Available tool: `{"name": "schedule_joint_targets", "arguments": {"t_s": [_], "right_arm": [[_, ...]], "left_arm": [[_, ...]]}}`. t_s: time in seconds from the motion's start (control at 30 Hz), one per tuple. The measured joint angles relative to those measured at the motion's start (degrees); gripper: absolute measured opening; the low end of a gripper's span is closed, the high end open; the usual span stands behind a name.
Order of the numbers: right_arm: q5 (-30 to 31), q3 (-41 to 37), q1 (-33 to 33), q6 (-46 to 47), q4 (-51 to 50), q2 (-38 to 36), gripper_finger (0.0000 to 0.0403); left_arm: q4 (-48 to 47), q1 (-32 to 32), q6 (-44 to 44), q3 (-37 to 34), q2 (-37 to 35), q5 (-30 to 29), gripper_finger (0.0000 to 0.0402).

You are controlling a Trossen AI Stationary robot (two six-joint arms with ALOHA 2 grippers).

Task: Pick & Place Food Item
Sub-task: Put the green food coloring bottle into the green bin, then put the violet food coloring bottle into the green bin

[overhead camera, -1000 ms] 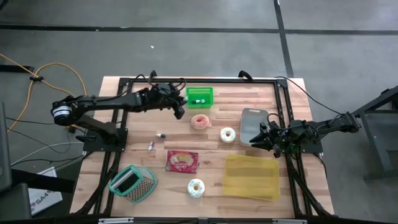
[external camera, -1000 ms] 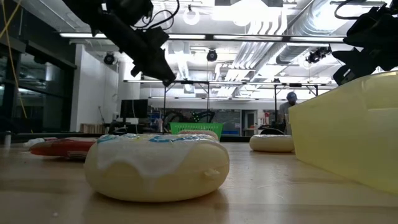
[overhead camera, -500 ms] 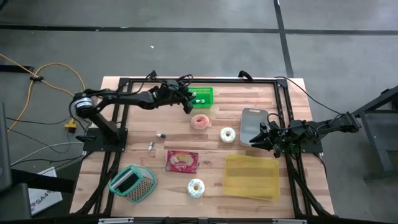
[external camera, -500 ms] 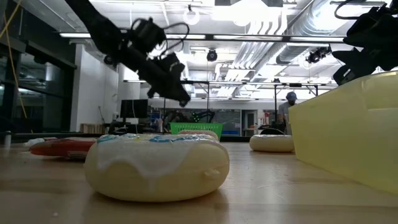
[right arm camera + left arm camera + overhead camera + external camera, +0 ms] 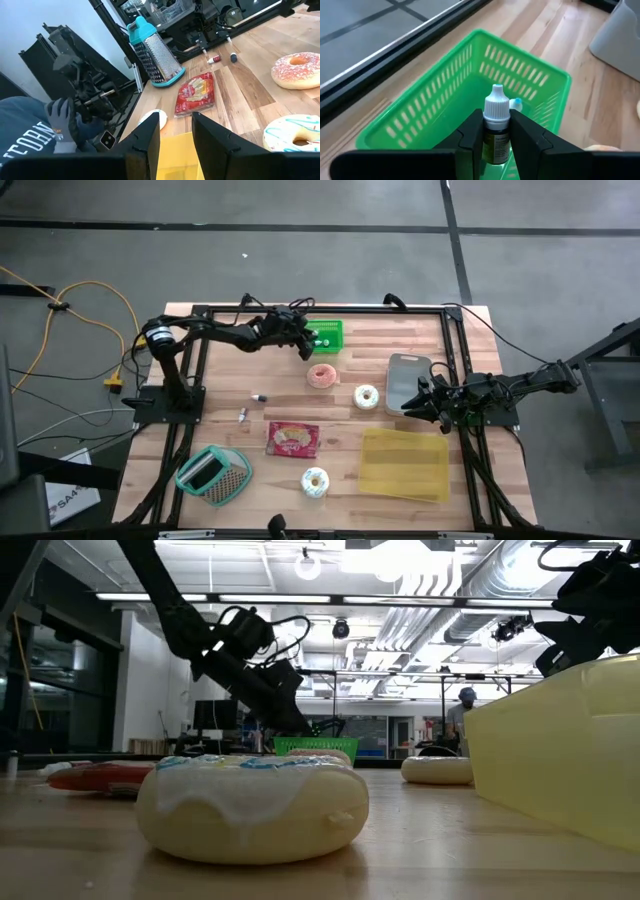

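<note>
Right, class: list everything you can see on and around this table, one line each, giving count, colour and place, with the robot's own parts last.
Basket: one, green, far edge.
Dropper bottle: one, white cap, held over basket.
Pink donut: one, centre.
White donuts: two, centre-right and near edge.
Snack packet: one, red, centre.
Grater: one, teal, near-left.
Yellow bin: one, near-right.
Grey tray: one, right.
Small bottles: two, left.
Left gripper: over basket, gripping bottle.
Right gripper: over grey tray.
</note>
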Motion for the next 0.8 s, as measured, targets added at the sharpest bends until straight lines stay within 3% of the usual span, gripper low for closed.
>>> {"name": "schedule_joint_targets", "arguments": {"t_s": [0.33,0.8], "right_arm": [[0.0,0.0,0.0,0.0,0.0,0.0,0.0100],[0.0,0.0,0.0,0.0,0.0,0.0,0.0100]], "left_arm": [[-0.6,0.0,-0.2,0.0,0.1,1.0,0.0102],[-0.6,0.0,-0.2,0.0,0.1,1.0,0.0106]]}}
